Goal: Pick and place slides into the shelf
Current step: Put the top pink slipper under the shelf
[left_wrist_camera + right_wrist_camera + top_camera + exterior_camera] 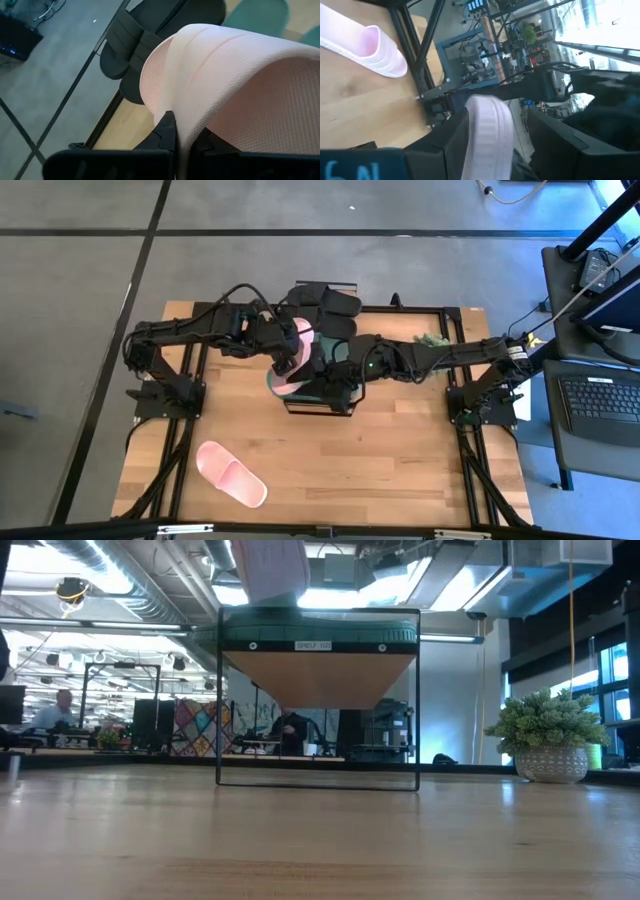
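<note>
Both arms crowd over the shelf (322, 406) at the centre of the high view, so most of it is hidden; only its black frame edge shows below the arms. In the low view the shelf stands mid-frame as a thin black frame with a wood board, and a dark green slide (318, 636) lies along its top; the tools themselves are cut off above the picture's top edge.

The left tool (285, 363) is clamped narrow on the strap of a pale pink slide (297, 350), which fills the middle and right of the left wrist view (235, 85) and blocks part of what is behind it. One dark finger (165, 131) presses against the strap. In the low view only a pink end of this slide (272, 570) hangs into the top of the frame, above the green one.

The right tool (335, 376) reaches in from the right of the high view and is hard to separate from the dark arms and shoes. Its wrist view shows its jaws standing fairly wide on either side of the pink slide's sole edge (487, 135); whether they touch it cannot be told.

A black pair of slides (322, 305) sits at the upper end of the shelf, partly covered by the left arm. The second pink slide (230, 473) lies alone on the tabletop (400, 460) at the lower left. A potted plant (548, 735) stands at the right of the low view.
</note>
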Robot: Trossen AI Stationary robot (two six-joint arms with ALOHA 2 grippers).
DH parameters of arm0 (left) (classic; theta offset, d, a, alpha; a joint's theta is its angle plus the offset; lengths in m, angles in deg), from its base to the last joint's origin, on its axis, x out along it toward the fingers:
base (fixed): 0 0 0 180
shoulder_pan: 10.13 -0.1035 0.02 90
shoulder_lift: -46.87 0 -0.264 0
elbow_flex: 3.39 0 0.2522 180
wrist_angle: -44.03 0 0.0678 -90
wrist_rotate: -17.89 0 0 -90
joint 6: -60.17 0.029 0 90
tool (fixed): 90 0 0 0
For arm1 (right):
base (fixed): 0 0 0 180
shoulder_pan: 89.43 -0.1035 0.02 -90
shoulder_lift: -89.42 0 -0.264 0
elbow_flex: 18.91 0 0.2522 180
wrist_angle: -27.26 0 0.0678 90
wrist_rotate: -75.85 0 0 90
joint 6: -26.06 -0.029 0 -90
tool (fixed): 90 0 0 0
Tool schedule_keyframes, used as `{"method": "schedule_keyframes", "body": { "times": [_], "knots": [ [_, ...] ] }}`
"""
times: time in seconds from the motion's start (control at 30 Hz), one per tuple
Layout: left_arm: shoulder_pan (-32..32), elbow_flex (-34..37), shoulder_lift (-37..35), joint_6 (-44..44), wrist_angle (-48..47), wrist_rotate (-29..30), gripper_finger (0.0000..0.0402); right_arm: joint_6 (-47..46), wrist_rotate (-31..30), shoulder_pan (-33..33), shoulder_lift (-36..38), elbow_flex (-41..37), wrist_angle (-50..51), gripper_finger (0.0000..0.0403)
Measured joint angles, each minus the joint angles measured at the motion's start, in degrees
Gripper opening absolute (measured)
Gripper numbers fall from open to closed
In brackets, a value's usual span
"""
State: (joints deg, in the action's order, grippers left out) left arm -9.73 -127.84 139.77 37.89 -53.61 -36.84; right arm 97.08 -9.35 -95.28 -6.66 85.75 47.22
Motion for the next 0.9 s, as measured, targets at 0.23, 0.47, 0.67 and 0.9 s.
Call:
{"method": "schedule_keyframes", "body": {
  "times": [0.23,0.47,0.67,0.9],
  "knots": [
    [2.6,0.0,0.0,0.6,1.3,1.6,0.0000,-0.6,1.5,0.8,0.0,0.0,0.3,0.0200],
    [3.2,0.0,0.0,3.5,5.1,2.2,0.0000,-2.2,5.3,1.5,0.0,0.0,0.5,0.0200],
    [3.2,0.0,0.0,3.5,5.2,2.1,0.0007,-3.1,5.2,1.6,0.0,0.0,3.3,0.0172],
    [3.1,0.0,0.0,3.5,5.2,2.2,0.0003,-2.7,5.3,1.9,0.0,0.0,5.2,0.0076]
  ]
}}
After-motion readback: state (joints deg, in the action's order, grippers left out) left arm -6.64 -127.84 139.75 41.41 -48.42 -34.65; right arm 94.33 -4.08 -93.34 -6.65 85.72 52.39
